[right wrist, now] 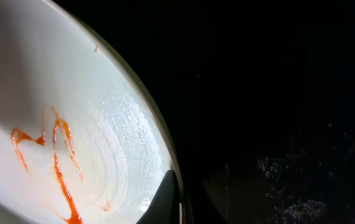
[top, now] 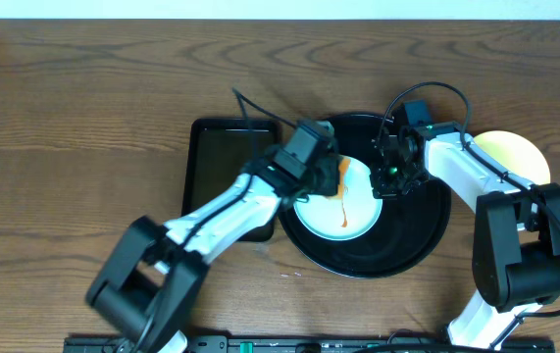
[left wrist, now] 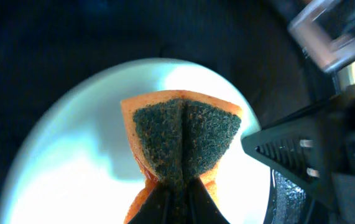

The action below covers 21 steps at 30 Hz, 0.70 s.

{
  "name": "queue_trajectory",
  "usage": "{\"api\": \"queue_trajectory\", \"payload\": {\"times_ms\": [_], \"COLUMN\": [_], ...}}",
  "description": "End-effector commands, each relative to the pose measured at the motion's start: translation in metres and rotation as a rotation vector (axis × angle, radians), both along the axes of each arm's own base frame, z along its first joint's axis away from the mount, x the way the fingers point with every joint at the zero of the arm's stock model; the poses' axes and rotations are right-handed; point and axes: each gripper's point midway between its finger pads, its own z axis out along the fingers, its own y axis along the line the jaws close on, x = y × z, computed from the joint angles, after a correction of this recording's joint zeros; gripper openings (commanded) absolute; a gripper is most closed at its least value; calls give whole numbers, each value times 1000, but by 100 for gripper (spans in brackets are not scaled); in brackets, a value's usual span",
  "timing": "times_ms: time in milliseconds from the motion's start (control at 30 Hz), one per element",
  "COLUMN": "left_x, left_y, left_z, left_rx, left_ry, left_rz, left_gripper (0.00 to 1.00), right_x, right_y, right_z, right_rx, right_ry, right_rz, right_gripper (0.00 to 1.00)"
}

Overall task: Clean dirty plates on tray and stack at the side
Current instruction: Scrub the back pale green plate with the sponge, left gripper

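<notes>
**Scrub in hand on the plate in the tray: sauce not yet cleared**

We take the large round black tray (top: 427, 230) as landmark on the brown wooden table (top: 83, 98).

Left of the tray, touching or almost touching its rim, lies the small rectangular black tray (top: 216, 162); the left arm crosses over it.

Over the tray's left half, the left gripper (left wrist: 171, 196) is clenched on an orange sponge with a dark green scouring face (left wrist: 183, 137). The sponge is pinched into a fold, green side outward, and sits above the pale mint round plate (top: 358, 221). We cannot tell whether it touches the plate.

The plate lies inside the tray, left of its centre. An orange-brown sauce smear (right wrist: 58, 168) runs across it, with a wet, beaded sheen beside it.

At the plate's right rim, inside the tray, the right gripper (right wrist: 178, 202) seems to be clamped on the rim. One finger is plain in the wrist view; the other is dark on dark.

Right of the tray, outside it, rests a pale yellow round plate (top: 520, 152), partly hidden by the right arm. We see no third plate.

Risks, as we judge them:
- The wet rim could slip from the right grip under scrubbing force, and the plate would skid in the tray.
- The folded sponge could twist loose, since little of it is pinched.
- The two grippers are near each other, so a wide stroke rightward could knock them together.
</notes>
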Motion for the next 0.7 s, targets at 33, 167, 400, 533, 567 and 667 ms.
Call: {"api": "queue_trajectory", "payload": {"times_ms": [33, 167, 400, 533, 567, 667], "left_x": [-19, -37, -44, -11, -3, 12], "left_y": [-33, -46, -44, -11, -3, 15], "left_z": [-9, -24, -51, -58, -58, -59], "left_rx": [-82, -73, 0, 138, 156, 174], "left_ry": [92, 141, 148, 34, 16, 10], "left_rz": [-34, -63, -71, 73, 103, 161], "left_gripper": [8, 8, 8, 8, 8, 8], "right_x": [-11, -12, -12, -13, -14, -14], "right_y": [-3, -3, -3, -3, -3, -3], "right_z": [-9, -9, -9, -9, -9, -9], "right_rx": [-21, -21, -21, -22, -23, -23], "right_ry": [33, 34, 35, 41, 42, 42], "right_rz": [8, 8, 8, 8, 8, 8], "right_gripper": [1, 1, 1, 1, 1, 1]}}
